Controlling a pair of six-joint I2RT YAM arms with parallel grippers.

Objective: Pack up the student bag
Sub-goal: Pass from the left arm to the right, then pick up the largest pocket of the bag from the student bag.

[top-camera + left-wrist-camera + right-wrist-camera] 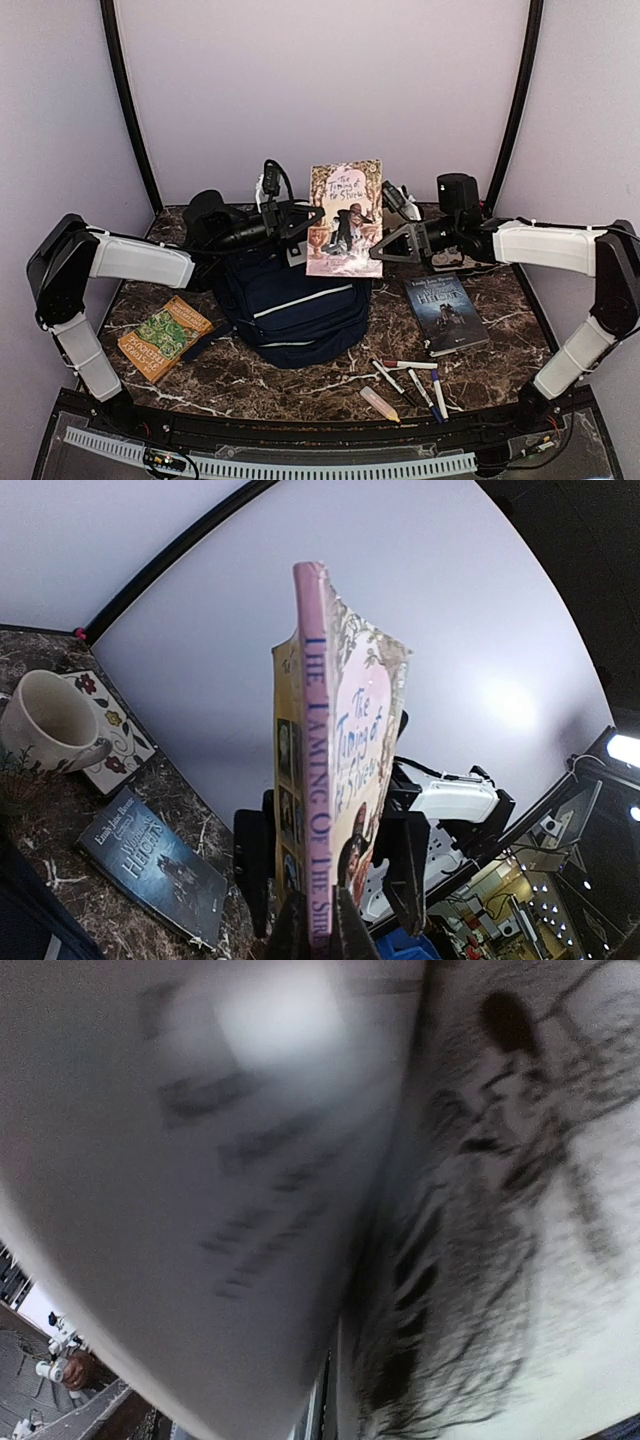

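Centre of the table (pixel 250 385), there's the student bag (pixel 290 310), the biggest thing out here, slumped flat with its top end toward 12 o'clock. It's soft navy fabric, so I expect it to sag and fold under any push. The sensible hold looks like the rim of the mouth or a strap, with 1 hand keeping it open. The mouth itself I can't make out, because arms and book cover it.

Right over that top end stands the paperback (pixel 345 215), upright with its cover facing us. The left hand (pixel 300 230) comes in from 9 o'clock, pressed tight on the spine about halfway up, and it carries the book alone. The right hand (pixel 383 245) reaches in from 3 o'clock with fingers spread wide, 1 on each side of the book's lower edge, not gripping. Its own camera shows little but blurred cover. A light, fairly stiff book, but pinched at the spine it could swing.

At 3 o'clock of the bag lies a dark book (pixel 447 312), flat. At 8 o'clock there's a green-and-orange book (pixel 165 337). A mug (pixel 50 725) sits beside a flowered coaster (pixel 112 730), far right. Pens (pixel 412 378) are scattered at 5 o'clock.
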